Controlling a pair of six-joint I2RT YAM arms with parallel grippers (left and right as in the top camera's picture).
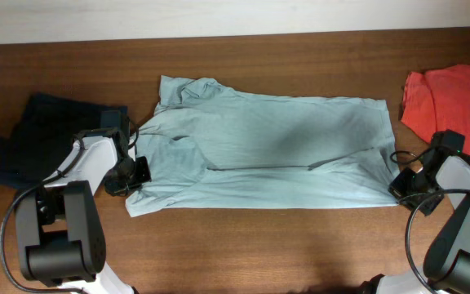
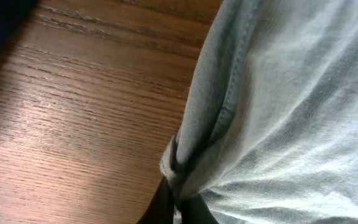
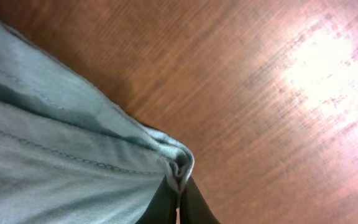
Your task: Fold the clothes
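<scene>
Both arms reach low over the counter from its near edge, one at each end of the pale grey-blue T-shirt, which lies spread flat across the middle. The left fingers are clenched on a bunched, stitched edge at its near left corner; the right fingers pinch a fold at its near right corner. A navy garment lies crumpled beside the left arm, and an orange-red shirt lies beside the right

Brown wooden table — visible grain, glare patch; pale strip along far edge.
</scene>
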